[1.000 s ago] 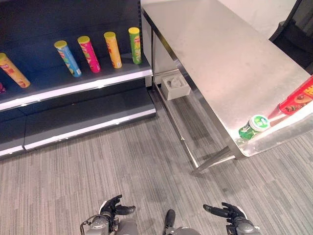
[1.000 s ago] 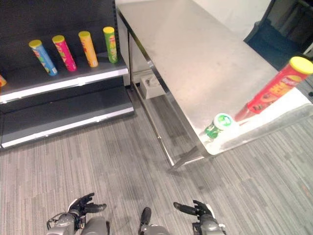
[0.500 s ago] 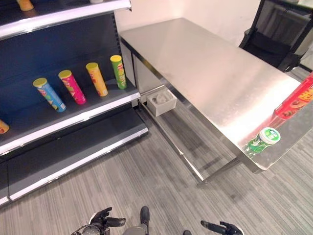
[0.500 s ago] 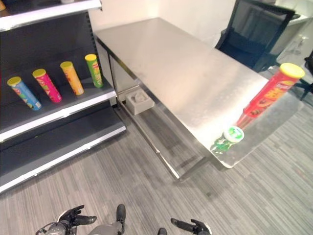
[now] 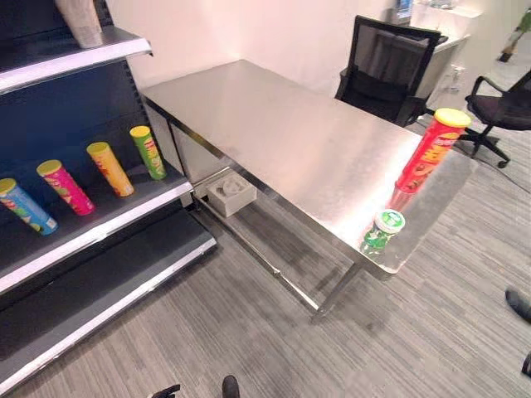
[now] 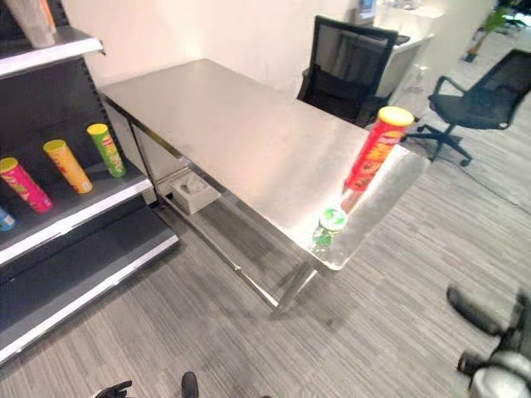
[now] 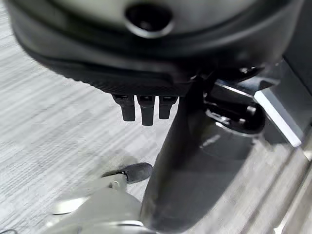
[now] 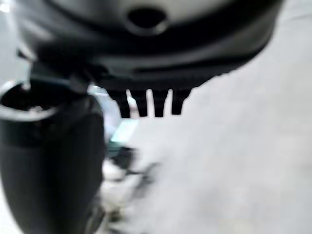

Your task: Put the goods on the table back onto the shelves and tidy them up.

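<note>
A tall red can with a yellow lid (image 5: 431, 149) stands upright near the right end of the steel table (image 5: 282, 124). Beside it, at the table's near corner, a short green can with a white lid (image 5: 380, 230) stands upright. Both of my hands hang low over the carpet, far from the table and holding nothing. My left hand (image 6: 112, 389) peeks in at the bottom edge, its fingers (image 7: 141, 109) straight. My right hand (image 6: 485, 348) is at the lower right, fingers (image 8: 146, 105) relaxed.
A dark shelf unit (image 5: 91, 232) on the left holds blue (image 5: 25, 207), pink (image 5: 62, 186), orange (image 5: 108, 168) and green (image 5: 147, 152) cans in a row. A white box (image 5: 231, 192) sits under the table. Black office chairs (image 5: 386, 70) stand behind it.
The camera has lifted and turned toward the table, so the whole picture has shifted. The cans on the table and shelf stay where they were. My hands now sit at the view's edges.
</note>
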Motion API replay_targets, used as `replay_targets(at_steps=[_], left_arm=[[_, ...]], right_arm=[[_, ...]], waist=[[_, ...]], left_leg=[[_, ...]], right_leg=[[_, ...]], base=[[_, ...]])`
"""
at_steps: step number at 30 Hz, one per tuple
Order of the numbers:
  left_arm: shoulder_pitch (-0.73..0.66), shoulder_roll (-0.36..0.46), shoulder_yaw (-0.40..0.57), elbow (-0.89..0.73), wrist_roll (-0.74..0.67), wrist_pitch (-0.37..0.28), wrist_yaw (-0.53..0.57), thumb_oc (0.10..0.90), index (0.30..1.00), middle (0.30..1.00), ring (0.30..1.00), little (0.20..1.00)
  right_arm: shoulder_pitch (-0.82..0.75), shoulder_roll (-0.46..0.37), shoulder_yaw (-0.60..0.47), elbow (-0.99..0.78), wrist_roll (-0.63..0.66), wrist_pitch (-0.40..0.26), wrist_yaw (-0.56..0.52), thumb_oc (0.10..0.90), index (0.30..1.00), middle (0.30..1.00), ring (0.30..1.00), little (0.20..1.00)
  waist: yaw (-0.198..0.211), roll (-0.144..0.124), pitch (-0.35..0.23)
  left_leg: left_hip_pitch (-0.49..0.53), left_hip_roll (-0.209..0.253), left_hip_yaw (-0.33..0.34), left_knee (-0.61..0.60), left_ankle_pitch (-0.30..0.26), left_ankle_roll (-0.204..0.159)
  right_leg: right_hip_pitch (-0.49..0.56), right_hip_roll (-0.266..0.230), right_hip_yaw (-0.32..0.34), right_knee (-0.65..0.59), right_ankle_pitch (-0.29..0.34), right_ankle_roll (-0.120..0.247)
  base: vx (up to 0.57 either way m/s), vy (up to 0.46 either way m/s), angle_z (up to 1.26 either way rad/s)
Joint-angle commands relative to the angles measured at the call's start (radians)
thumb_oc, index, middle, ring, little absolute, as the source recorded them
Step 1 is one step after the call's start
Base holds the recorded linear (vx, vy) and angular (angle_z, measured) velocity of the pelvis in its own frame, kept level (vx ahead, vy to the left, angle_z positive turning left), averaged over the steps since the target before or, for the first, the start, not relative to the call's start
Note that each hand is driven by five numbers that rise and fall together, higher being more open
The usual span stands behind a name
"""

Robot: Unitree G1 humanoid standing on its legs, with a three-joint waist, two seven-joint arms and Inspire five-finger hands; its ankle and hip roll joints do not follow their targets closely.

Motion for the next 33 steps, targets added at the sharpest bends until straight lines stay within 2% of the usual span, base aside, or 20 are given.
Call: replay_targets(at_steps=[1,4,5,9,13,21,23,33], left_arm=[[-0.068,0.009,-0.024,0.006,0.053,-0.026,-0.039,0.8,0.9,0.9,0.9,0.9],[-0.055,0.011,-0.026,-0.009,0.062,-0.031,-0.053,0.8,0.9,0.9,0.9,0.9],[-0.049,0.012,-0.035,-0.01,0.071,-0.034,-0.062,0.8,0.9,0.9,0.9,0.9],[-0.028,0.006,-0.042,-0.027,0.075,-0.037,-0.075,0.8,0.9,0.9,0.9,0.9],[-0.015,0.005,-0.043,-0.038,0.089,-0.042,-0.081,0.8,0.9,0.9,0.9,0.9],[-0.01,0.004,-0.034,-0.053,0.088,-0.051,-0.085,0.8,0.9,0.9,0.9,0.9],[-0.009,-0.001,-0.029,-0.055,0.088,-0.053,-0.085,0.8,0.9,0.9,0.9,0.9],[-0.007,-0.005,-0.02,-0.055,0.093,-0.056,-0.086,0.8,0.9,0.9,0.9,0.9]], right_arm=[[-0.104,-0.052,0.025,-0.132,-0.007,-0.138,0.106,0.8,0.9,0.9,0.9,0.9],[-0.109,-0.067,0.023,-0.185,0.031,-0.151,0.149,0.8,0.9,0.9,0.9,0.9],[-0.125,-0.062,0.032,-0.218,0.08,-0.166,0.177,0.8,0.9,0.9,0.9,0.9],[-0.155,-0.008,0.07,-0.323,0.175,-0.183,0.239,0.8,0.9,0.9,0.9,0.9],[-0.155,-0.023,0.117,-0.401,0.156,-0.172,0.295,0.8,0.9,0.9,0.9,0.9],[-0.152,-0.027,0.17,-0.408,0.103,-0.151,0.34,0.8,0.9,0.9,0.9,0.9],[-0.132,-0.036,0.166,-0.406,0.055,-0.138,0.348,0.8,0.9,0.9,0.9,0.9],[-0.093,-0.047,0.15,-0.378,-0.031,-0.115,0.353,0.8,0.9,0.9,0.9,0.9]], waist=[[0.073,0.006,0.001],[0.075,0.007,-0.003],[0.078,0.009,-0.006],[0.092,0.016,-0.015],[0.102,0.02,-0.02],[0.108,0.026,-0.023],[0.105,0.026,-0.021],[0.098,0.019,-0.017]], left_leg=[[0.107,0.019,-0.013,0.01,-0.184,-0.038],[0.111,0.021,-0.015,0.01,-0.184,-0.04],[0.112,0.021,-0.016,0.01,-0.185,-0.04],[0.115,0.022,-0.021,0.01,-0.187,-0.042],[0.114,0.021,-0.027,0.01,-0.186,-0.044],[0.109,0.018,-0.032,0.01,-0.184,-0.044],[0.106,0.017,-0.033,0.01,-0.184,-0.044],[0.102,0.017,-0.032,0.01,-0.186,-0.042]], right_leg=[[-0.094,-0.006,-0.041,0.012,0.058,0.047],[-0.089,-0.006,-0.046,0.012,0.055,0.046],[-0.086,-0.006,-0.049,0.012,0.052,0.045],[-0.077,-0.009,-0.064,0.012,0.049,0.044],[-0.075,-0.012,-0.073,0.012,0.049,0.044],[-0.076,-0.017,-0.086,0.012,0.051,0.044],[-0.078,-0.019,-0.086,0.012,0.053,0.045],[-0.085,-0.02,-0.087,0.012,0.054,0.048]], base=[[0.03,-0.013,-0.01],[0.01,-0.004,0.01],[0.03,-0.017,0.03],[0.03,-0.023,0.14],[0.01,-0.012,0.05],[0.0,0.0,0.0],[0.0,-0.002,0.04],[0.0,0.0,0.0]])
